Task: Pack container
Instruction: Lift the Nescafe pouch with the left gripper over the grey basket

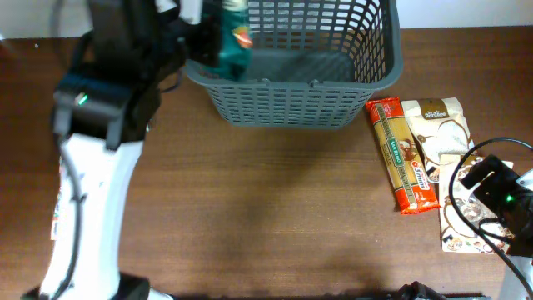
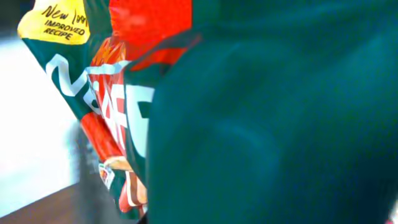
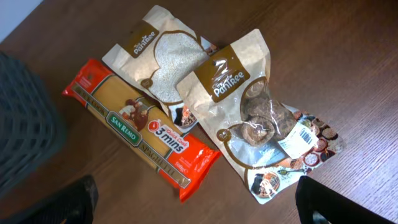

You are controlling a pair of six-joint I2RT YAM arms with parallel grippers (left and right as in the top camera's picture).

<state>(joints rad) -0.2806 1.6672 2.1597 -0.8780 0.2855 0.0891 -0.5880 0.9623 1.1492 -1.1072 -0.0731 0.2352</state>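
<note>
The left gripper (image 1: 206, 40) clasps a teal snack packet (image 1: 234, 35) over the left rim of the grey slotted basket (image 1: 308, 104), which sits far back on the table (image 1: 250, 208); right of the basket lie San Remo spaghetti (image 1: 403, 155) and 2 Pantree pouches (image 1: 439, 125); the right gripper (image 3: 202, 200) hangs spread above them.

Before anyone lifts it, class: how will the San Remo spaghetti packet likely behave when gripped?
The spaghetti packet is long and narrow, so probably stiff along its length, yet strands could snap if bent. Its glossy wrapper may slip. Lying flat on the table, it seems unlikely to roll.
</note>
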